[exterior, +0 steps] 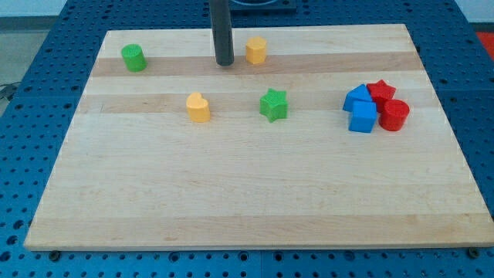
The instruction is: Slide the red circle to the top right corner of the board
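Camera view: You look down on a pale wooden counter (255, 193) set on a blue perforated base, with eight small blocks on it and one dark rod standing near the view's top.

Tip: Your tip (225, 63) rests on the counter near the top edge, a little left of centre, touching no block.

Gripper: There is none on this arm. The rod ends plain, with nothing to spread or pinch.

Near the tip: The orange block (256, 50) sits just to its right. The green cylinder (133, 58) lies well apart toward the view's left.

Middle of the counter: The yellow heart (198, 107) and the green star (273, 105) sit below the tip, apart from each other.

Red circle: The red circle (394, 114) sits at the right-hand side, about mid-height, at the lower right of a tight cluster. It touches the blue block (361, 110) on its left and the red star-like block (380, 91) above it.

Key relation: The red circle lies well to the view's right of your tip and below it. The target corner lies above and slightly right of the circle.

Judgement: You would likely need to bring the tip under the circle's lower-left side, and the touching neighbours could be dragged along.
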Robot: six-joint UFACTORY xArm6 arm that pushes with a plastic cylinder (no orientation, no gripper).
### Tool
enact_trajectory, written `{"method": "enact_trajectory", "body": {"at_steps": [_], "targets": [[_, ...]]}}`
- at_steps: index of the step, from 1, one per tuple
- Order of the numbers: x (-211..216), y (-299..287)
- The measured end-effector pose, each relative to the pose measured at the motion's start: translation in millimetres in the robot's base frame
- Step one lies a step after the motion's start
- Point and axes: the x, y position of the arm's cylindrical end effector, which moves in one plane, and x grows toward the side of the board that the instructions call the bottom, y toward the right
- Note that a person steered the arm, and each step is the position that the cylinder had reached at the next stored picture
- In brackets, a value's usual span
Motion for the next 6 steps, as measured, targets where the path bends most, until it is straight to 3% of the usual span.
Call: {"method": "enact_trajectory", "body": {"at_steps": [1, 3, 4, 5, 6], "targets": [[38, 4], [205, 50], [284, 104], [320, 225], [320, 307]]}}
